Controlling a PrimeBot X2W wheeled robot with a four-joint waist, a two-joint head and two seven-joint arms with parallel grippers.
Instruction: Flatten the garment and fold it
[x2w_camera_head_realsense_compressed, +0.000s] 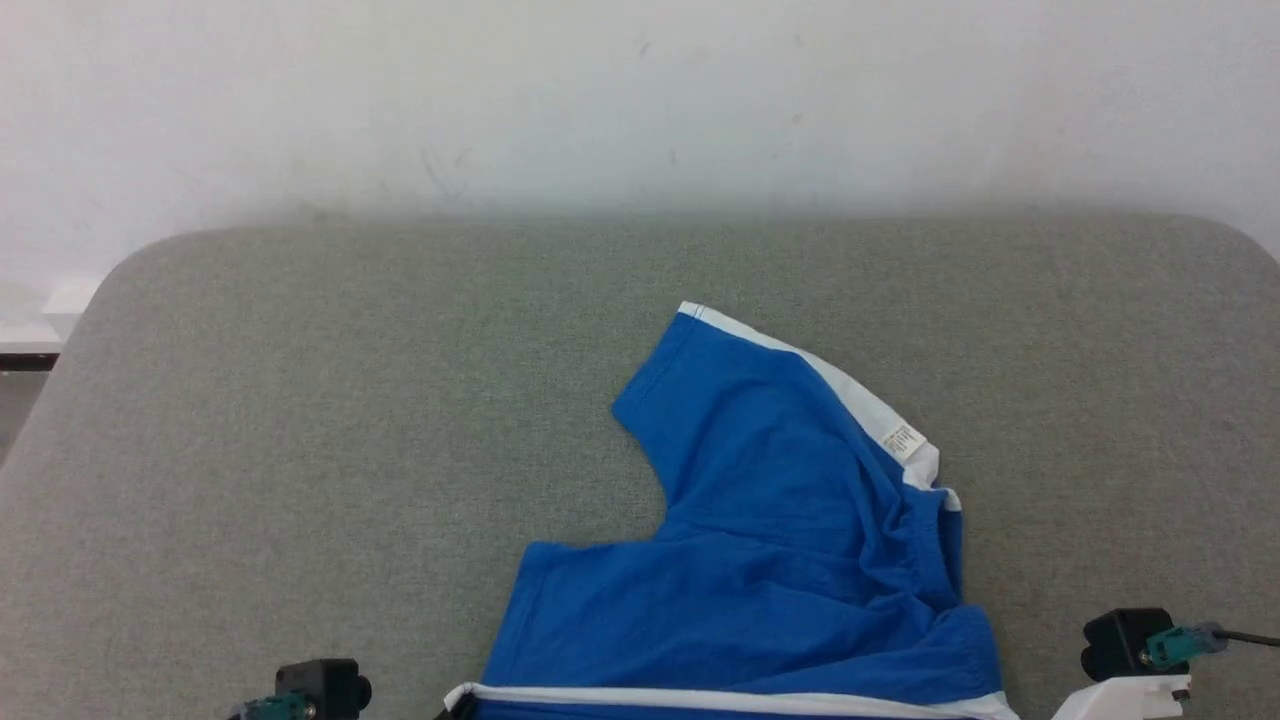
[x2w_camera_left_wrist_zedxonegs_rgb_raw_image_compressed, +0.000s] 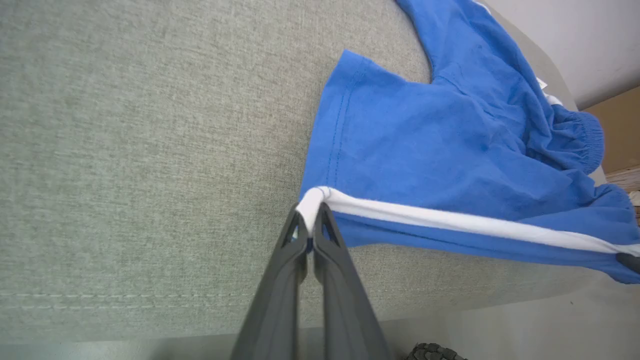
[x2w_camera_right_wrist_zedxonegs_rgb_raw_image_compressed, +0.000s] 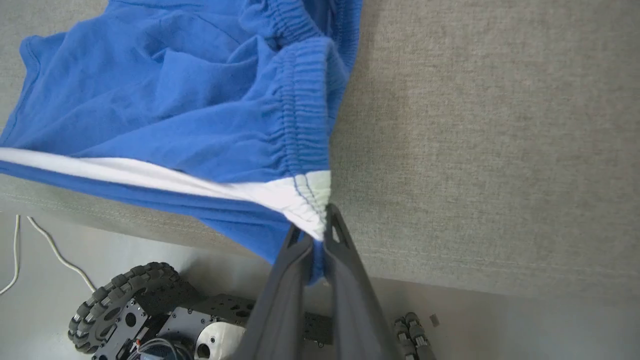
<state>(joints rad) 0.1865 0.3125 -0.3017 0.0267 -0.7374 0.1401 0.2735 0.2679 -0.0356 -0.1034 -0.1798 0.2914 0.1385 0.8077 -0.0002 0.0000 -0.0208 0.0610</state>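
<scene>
The garment (x2w_camera_head_realsense_compressed: 780, 560), royal-blue shorts with a white side stripe, lies rumpled on the grey padded table (x2w_camera_head_realsense_compressed: 300, 420), one leg pointing to the far side. Its near edge, the white stripe (x2w_camera_left_wrist_zedxonegs_rgb_raw_image_compressed: 450, 220), is stretched taut between my two grippers at the table's front edge. My left gripper (x2w_camera_left_wrist_zedxonegs_rgb_raw_image_compressed: 310, 220) is shut on the hem end of the stripe. My right gripper (x2w_camera_right_wrist_zedxonegs_rgb_raw_image_compressed: 320, 227) is shut on the white waistband end (x2w_camera_right_wrist_zedxonegs_rgb_raw_image_compressed: 305, 197), beside the gathered elastic waistband (x2w_camera_right_wrist_zedxonegs_rgb_raw_image_compressed: 305, 110). In the head view a white care label (x2w_camera_head_realsense_compressed: 900, 440) shows on the far leg.
The table's rounded far corners meet a white wall (x2w_camera_head_realsense_compressed: 640, 100). Below the front edge, the right wrist view shows my wheeled base (x2w_camera_right_wrist_zedxonegs_rgb_raw_image_compressed: 130, 300) and white cables (x2w_camera_right_wrist_zedxonegs_rgb_raw_image_compressed: 50, 250) on the floor. Bare grey tabletop spreads to the left and right of the shorts.
</scene>
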